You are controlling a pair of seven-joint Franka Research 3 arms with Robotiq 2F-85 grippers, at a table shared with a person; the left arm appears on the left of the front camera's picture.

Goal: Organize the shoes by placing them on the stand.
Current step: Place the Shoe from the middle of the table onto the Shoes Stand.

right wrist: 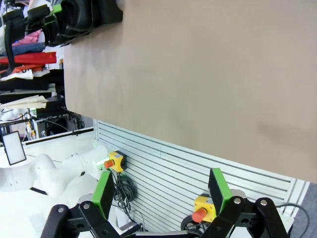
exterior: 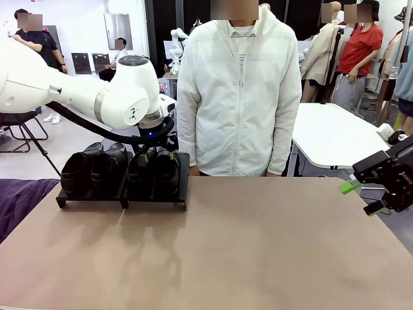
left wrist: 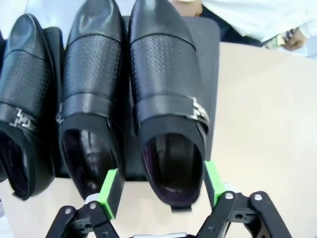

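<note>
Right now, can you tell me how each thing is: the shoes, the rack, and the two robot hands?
Shoes: four black loafers, all set side by side on the stand.
Stand: on the table's far left, full.
Left gripper: open, pads either side of the rightmost loafer's heel, not squeezing it.
Right gripper: open, holding nothing, out past the table's edge.

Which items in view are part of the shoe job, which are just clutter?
Job:
- shoes, four black loafers in a row on the rack
- stand, low and black, at the table's far left
- left gripper, fingers open either side of the rightmost shoe's heel

Not job:
- right gripper, open, idle off the table's right edge
- emergency stop buttons below the table
- purple cloth
</note>
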